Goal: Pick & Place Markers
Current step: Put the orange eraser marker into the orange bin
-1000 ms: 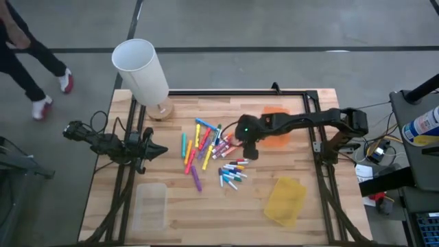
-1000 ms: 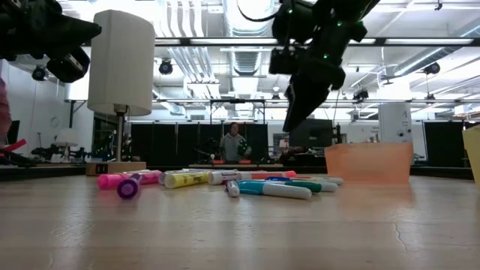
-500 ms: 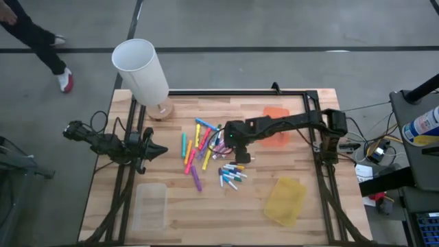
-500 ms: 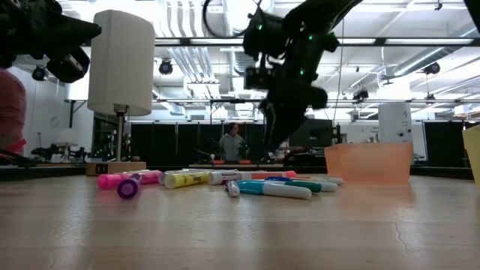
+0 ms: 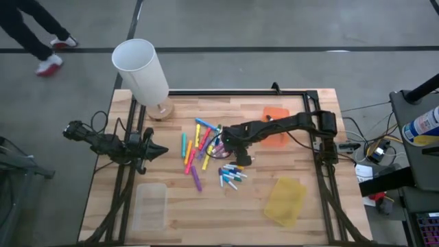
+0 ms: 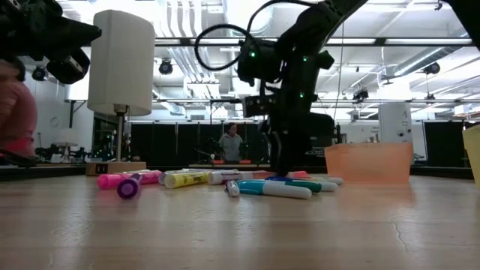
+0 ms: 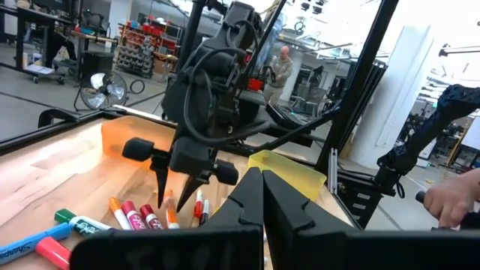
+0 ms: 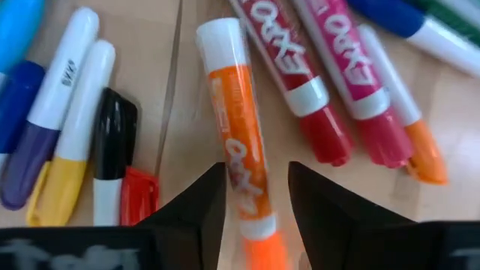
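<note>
Many coloured markers (image 5: 206,147) lie loose on the wooden table's middle. My right gripper (image 5: 229,146) points steeply down over the pile's right part, open. In the right wrist view its two fingers (image 8: 199,202) stand on either side of an orange marker (image 8: 238,150) with a white cap that lies flat on the wood, beside two pink-red markers (image 8: 330,112). I see a gap at each finger. The left wrist view shows the same gripper (image 7: 175,204) just above the markers. My left gripper (image 5: 160,151) waits level at the table's left side, shut.
An orange bin (image 5: 276,125) stands behind my right arm, a yellow bin (image 5: 285,200) at the near right, a clear bin (image 5: 149,204) at the near left. A white lamp (image 5: 140,68) stands at the far left corner. A person's legs (image 5: 41,27) pass beyond the table.
My right gripper has moved toward the table's left edge and down, from beside the orange bin to low over the markers, tipping steeper and rolling a little. The markers lie as before. The person beyond the table has walked on.
</note>
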Action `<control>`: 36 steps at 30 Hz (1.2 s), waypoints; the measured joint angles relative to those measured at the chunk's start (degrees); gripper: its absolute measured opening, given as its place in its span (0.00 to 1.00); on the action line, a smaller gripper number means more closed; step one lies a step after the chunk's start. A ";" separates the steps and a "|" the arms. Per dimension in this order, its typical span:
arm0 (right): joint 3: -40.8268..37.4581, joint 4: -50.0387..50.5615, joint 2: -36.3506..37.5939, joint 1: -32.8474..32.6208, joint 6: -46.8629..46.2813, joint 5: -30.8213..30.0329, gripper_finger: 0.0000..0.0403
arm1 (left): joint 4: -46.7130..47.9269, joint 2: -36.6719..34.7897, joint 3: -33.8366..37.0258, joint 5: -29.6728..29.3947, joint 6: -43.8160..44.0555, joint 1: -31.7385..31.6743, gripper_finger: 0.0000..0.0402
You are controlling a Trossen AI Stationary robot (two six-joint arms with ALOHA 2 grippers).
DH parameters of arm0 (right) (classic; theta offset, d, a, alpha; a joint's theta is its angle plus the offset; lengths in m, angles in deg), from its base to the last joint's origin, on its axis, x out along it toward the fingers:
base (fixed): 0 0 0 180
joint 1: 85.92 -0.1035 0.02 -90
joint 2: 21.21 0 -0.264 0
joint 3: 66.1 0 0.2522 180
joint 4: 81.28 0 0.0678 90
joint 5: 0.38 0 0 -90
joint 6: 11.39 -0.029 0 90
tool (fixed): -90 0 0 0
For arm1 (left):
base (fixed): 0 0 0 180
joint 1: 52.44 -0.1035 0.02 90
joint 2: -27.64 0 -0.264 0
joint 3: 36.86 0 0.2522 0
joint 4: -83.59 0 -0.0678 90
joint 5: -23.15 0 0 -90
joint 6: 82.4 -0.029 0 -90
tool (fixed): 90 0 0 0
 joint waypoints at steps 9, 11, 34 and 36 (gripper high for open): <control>0.00 0.27 -0.11 0.07 -1.29 -0.01 0.23 | 0.00 0.00 0.00 0.00 0.02 0.01 0.00; 0.00 0.21 -0.10 0.07 -1.40 0.02 0.19 | 0.00 0.00 0.00 0.00 0.02 0.00 0.00; 5.76 11.91 8.26 1.38 -18.28 -3.69 0.11 | 0.33 0.38 0.02 -0.37 0.04 0.01 0.00; 5.60 13.63 9.37 1.62 -19.76 -6.21 0.11 | 0.43 0.40 0.02 -0.71 0.05 0.00 0.00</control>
